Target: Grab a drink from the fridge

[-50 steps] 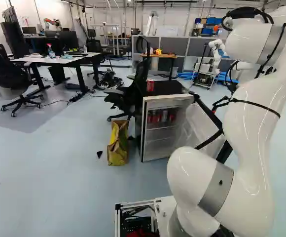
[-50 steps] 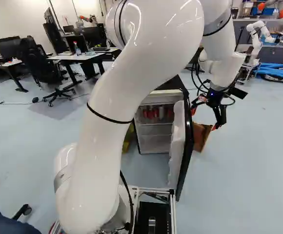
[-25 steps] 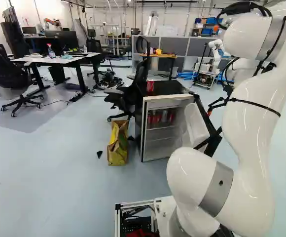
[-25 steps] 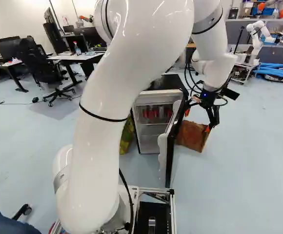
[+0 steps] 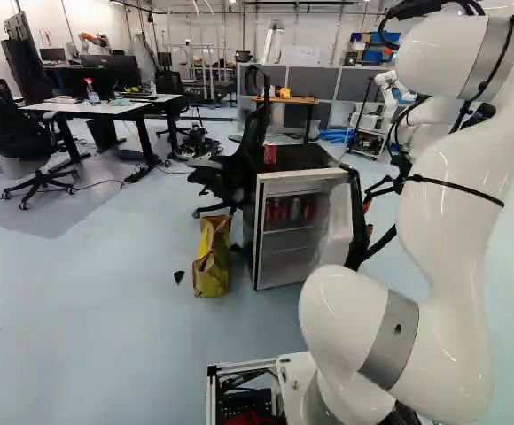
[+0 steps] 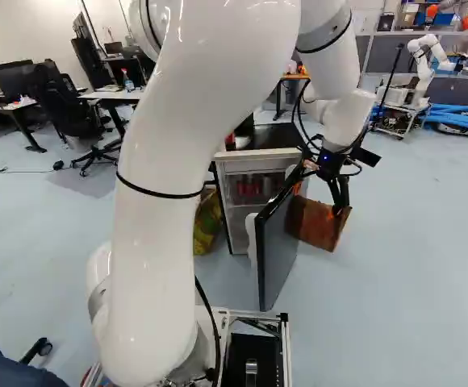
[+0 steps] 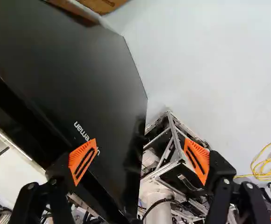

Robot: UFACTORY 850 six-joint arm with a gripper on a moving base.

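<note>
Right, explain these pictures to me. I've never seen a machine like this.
The machine is one white robot arm on a moving base. Two pictures come from cameras on that base, behind the arm, one to its left and one to its right. The third comes from the arm's wrist, looking along its black gripper.

Ahead stands a small fridge with its door open. Red cans stand inside on a shelf, and one red can stands on top. A brown box shows beyond the door.

The gripper's two orange-padded fingers are spread apart at the door's dark outer side, with nothing gripped: no drink is held.
</note>
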